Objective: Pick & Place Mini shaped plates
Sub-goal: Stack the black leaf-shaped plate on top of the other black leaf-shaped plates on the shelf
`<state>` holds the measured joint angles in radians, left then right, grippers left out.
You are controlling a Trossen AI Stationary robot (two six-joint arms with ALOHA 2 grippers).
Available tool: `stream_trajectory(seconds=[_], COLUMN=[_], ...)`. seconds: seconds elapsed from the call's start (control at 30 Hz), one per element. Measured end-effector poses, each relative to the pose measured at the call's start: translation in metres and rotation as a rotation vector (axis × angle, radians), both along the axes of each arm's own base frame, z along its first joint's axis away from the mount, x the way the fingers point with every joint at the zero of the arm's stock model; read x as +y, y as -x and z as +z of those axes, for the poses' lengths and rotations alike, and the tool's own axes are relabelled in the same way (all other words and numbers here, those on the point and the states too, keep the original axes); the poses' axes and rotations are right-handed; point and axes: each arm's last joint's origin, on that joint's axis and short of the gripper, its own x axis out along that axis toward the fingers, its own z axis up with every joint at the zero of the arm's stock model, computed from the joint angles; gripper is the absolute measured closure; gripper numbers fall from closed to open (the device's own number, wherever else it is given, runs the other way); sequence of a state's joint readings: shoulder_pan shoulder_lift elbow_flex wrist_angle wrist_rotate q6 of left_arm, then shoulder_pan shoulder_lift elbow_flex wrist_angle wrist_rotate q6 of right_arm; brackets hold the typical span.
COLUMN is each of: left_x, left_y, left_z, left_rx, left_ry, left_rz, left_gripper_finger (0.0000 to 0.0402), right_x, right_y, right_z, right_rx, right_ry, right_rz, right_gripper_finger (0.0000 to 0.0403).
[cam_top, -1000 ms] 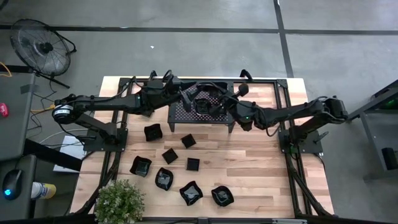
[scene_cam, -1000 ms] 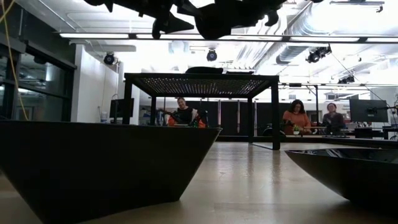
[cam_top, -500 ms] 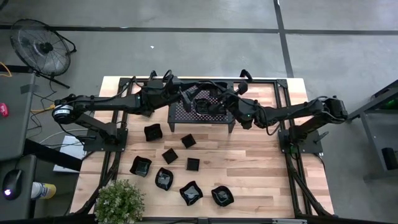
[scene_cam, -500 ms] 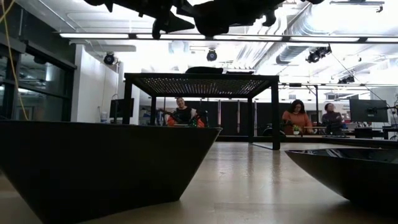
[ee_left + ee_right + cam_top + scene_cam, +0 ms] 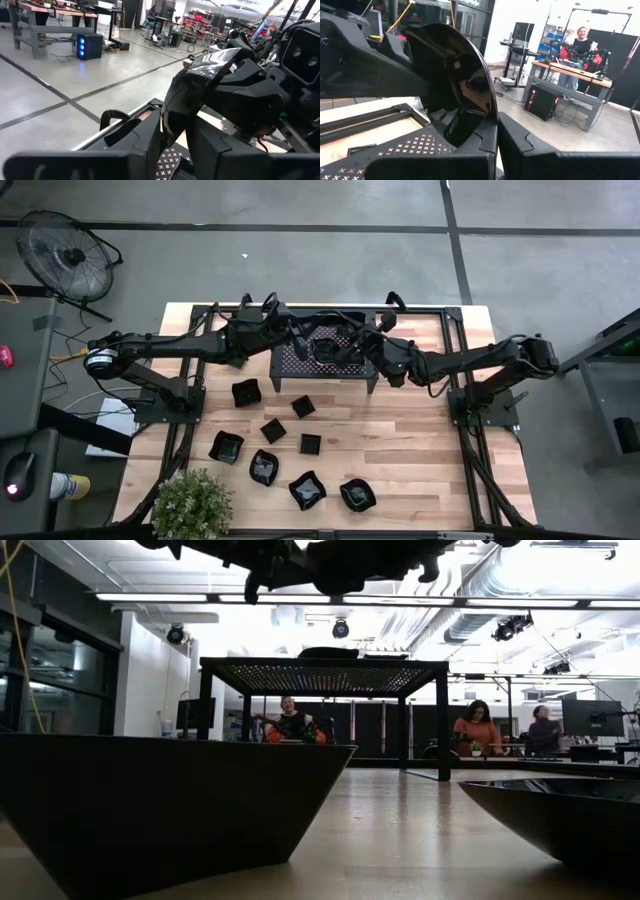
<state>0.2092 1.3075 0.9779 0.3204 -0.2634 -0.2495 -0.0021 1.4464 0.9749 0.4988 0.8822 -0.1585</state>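
While both arms meet over the black perforated metal rack point(image 5: 325, 358) at upper centre of the high view, I see the left pincer point(image 5: 312, 345) and right pincer point(image 5: 350, 350) crowded around one glossy black mini plate point(image 5: 327, 348). Compared with a second ago the right arm has crept slightly toward upper left, closer to the left one. Eight other small black dishes point(image 5: 273, 431) lie scattered on the wooden tabletop point(image 5: 420, 450) in the lower half.

From the low view, I get only dark arm shapes along the top edge, the rack point(image 5: 322, 665) standing mid-frame, and two big dish walls in the foreground; people sit far behind.

Through the left wrist view, my fingers point(image 5: 145, 137) have come in from wide to press on the plate's rim point(image 5: 200, 90); I judge the grip nearly taken, though I can't tell if it's firm.

Looking at the right wrist view, that pincer's fingers point(image 5: 487, 137) are together, pinching the plate's edge point(image 5: 465, 80) upright. So this reads as a hand-over: the right must not let go until the left is secure.
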Motion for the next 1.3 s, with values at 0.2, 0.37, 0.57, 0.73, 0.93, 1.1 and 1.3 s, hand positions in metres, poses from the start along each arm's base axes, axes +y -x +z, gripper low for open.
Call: stream_trajectory(seconds=[0.2, 0.37, 0.57, 0.73, 0.93, 1.1, 1.3], left_x=[0.000, 0.001, 0.000, -0.001, 0.000, 0.000, 0.016], left_y=[0.000, 0.001, 0.000, 0.000, 0.000, 0.004, 0.015], left_z=[0.000, 0.000, 0.000, 0.000, -0.001, 0.000, 0.001], left_rx=[-0.004, -0.003, -0.002, -0.004, 0.005, 0.020, 0.122], left_ry=[0.008, 0.008, 0.009, 0.008, 0.010, 0.097, 0.426], left_rz=[0.001, 0.013, 0.000, -0.014, 0.008, 0.024, 0.086], left_gripper_finger=[0.0358, 0.0397, 0.0399, 0.0400, 0.0401, 0.0401, 0.0401], right_x=[-0.001, -0.002, 0.000, 0.000, 0.001, 0.008, 0.013], right_y=[-0.001, -0.002, -0.003, -0.004, -0.001, 0.020, 0.063], right_z=[0.000, 0.000, 0.000, -0.001, 0.003, 0.023, 0.057], right_rx=[0.003, 0.006, 0.037, 0.038, 0.006, -0.056, -0.152], right_ry=[0.004, 0.007, 0.039, 0.035, 0.016, -0.001, -0.044], right_rz=[0.052, 0.092, 0.153, 0.171, 0.155, 0.027, -0.127], right_gripper_finger=[0.0403, 0.0400, 0.0351, 0.0289, 0.0230, 0.0202, 0.0195])
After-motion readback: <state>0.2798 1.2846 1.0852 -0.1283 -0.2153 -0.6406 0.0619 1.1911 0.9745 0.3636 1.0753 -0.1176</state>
